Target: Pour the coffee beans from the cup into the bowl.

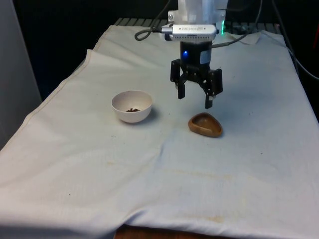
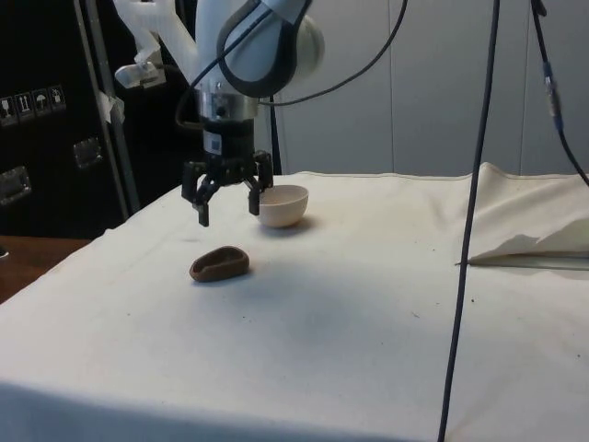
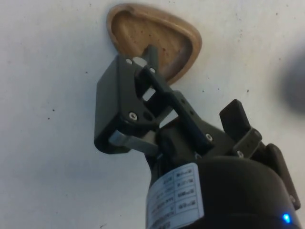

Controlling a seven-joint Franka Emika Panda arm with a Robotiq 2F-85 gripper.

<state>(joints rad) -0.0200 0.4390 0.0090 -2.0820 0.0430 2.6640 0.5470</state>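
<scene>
A white round cup [image 1: 131, 106] with a few dark coffee beans in its bottom stands on the cloth at the front view's left. A shallow brown wooden bowl [image 1: 205, 124] sits to its right, and I see nothing in it. My gripper [image 1: 195, 101] hangs open and holds nothing, a little above the cloth, just behind the wooden bowl. In the side view the gripper [image 2: 228, 215] hovers between the white cup [image 2: 282, 205] and the wooden bowl [image 2: 220, 264]. From the wrist, the wooden bowl [image 3: 152, 43] lies just beyond one finger of the gripper [image 3: 193, 83].
White cloth [image 1: 149, 174] covers the whole table, with wide bare room in front of both vessels. Grey cables [image 1: 149, 32] trail at the far end by the arm's base. In the side view a black cable [image 2: 469, 230] hangs down near the camera, beside a fold of cloth [image 2: 534, 244].
</scene>
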